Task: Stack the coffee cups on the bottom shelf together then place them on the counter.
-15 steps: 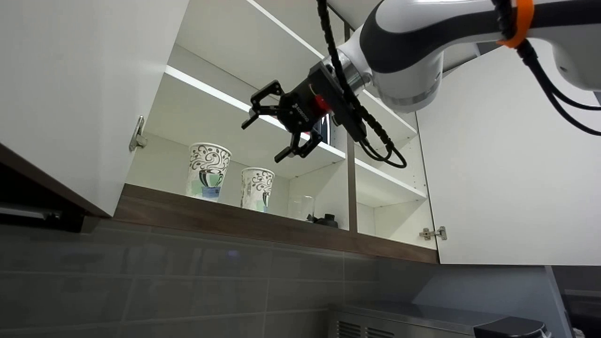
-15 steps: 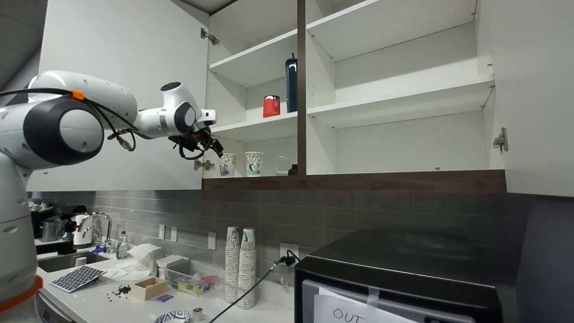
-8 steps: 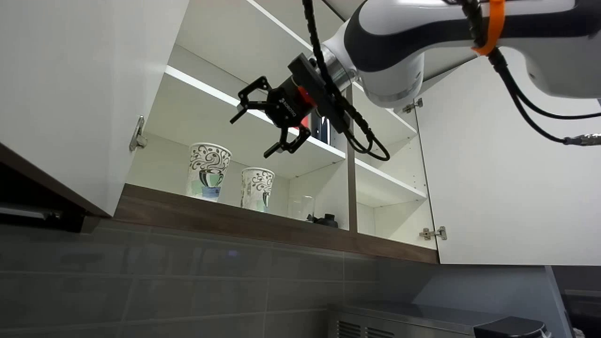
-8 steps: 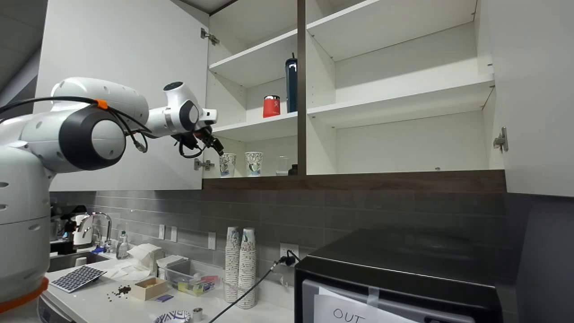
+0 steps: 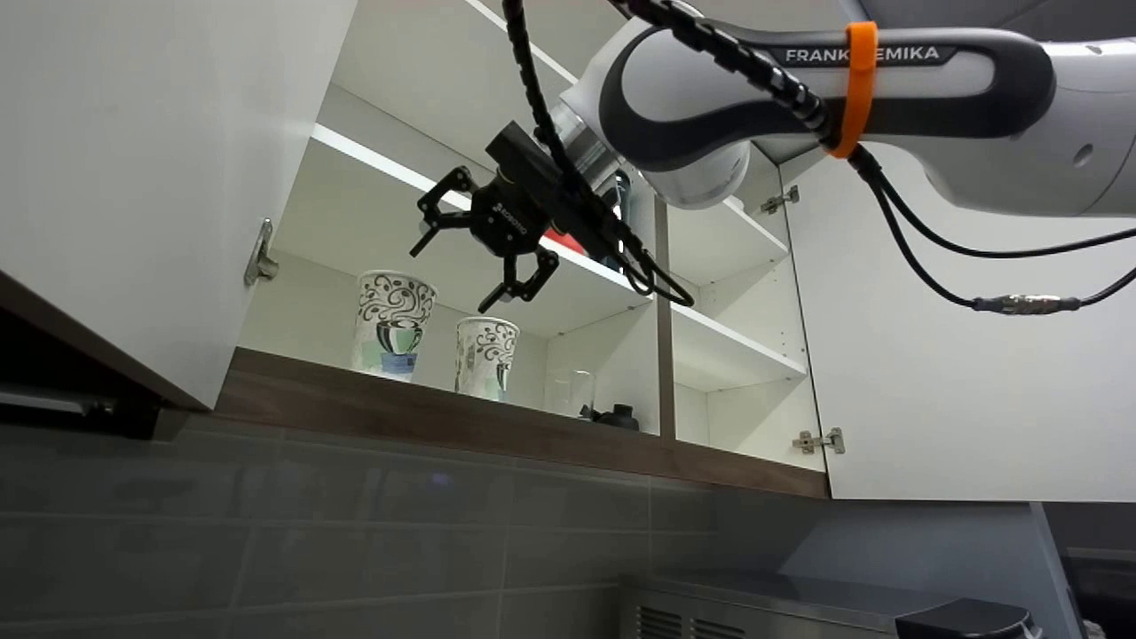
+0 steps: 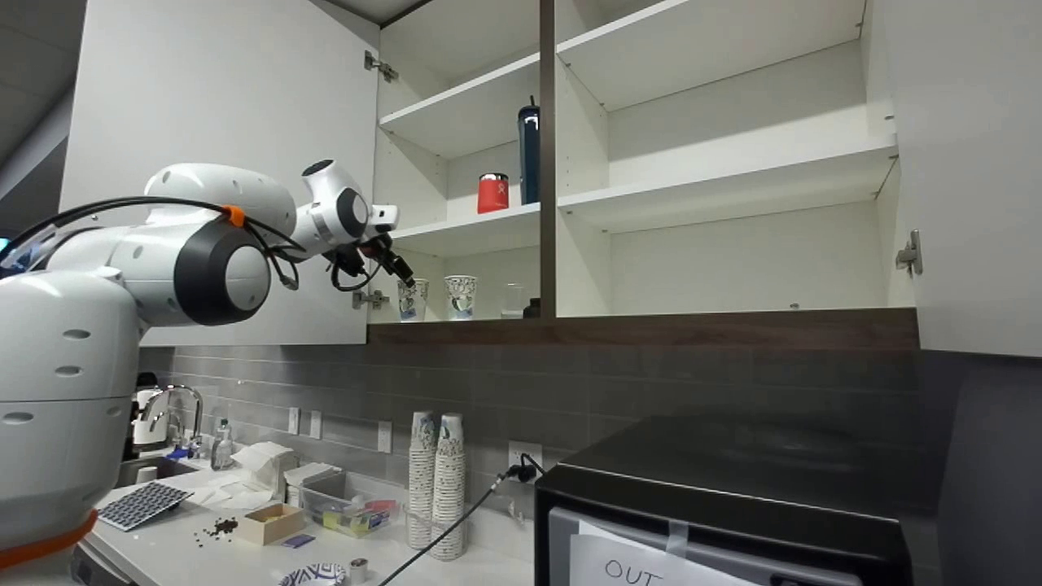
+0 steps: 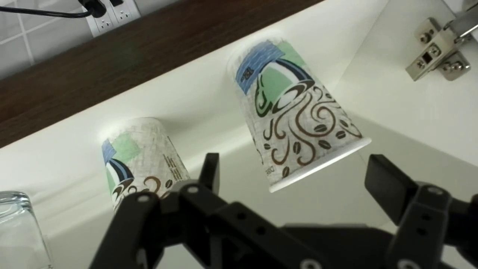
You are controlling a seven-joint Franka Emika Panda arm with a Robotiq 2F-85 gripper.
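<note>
Two white paper cups with dark swirls stand upright and apart on the bottom shelf (image 5: 532,424). The cup nearest the left door hinge (image 5: 393,324) also shows in the other views (image 6: 413,303) (image 7: 293,112). The second cup (image 5: 485,359) stands to its right, and it shows too in an exterior view (image 6: 461,297) and the wrist view (image 7: 143,160). My gripper (image 5: 448,280) is open and empty, above and in front of the cups. In the wrist view, the hinge-side cup's rim lies between my spread fingers (image 7: 293,166), beyond the tips; I see no contact. The counter (image 6: 195,557) is far below.
A clear glass (image 5: 568,390) and a black object (image 5: 619,417) stand right of the cups. The middle shelf (image 6: 472,234) above holds a red cup (image 6: 493,193) and dark bottle (image 6: 529,155). Open door (image 6: 228,106) flanks the arm. Tall cup stacks (image 6: 422,496) and microwave (image 6: 716,480) are below.
The arm has swung leftward in an exterior view, and the gripper has come left, closer above the cups. It stays open. The cups have not moved.
</note>
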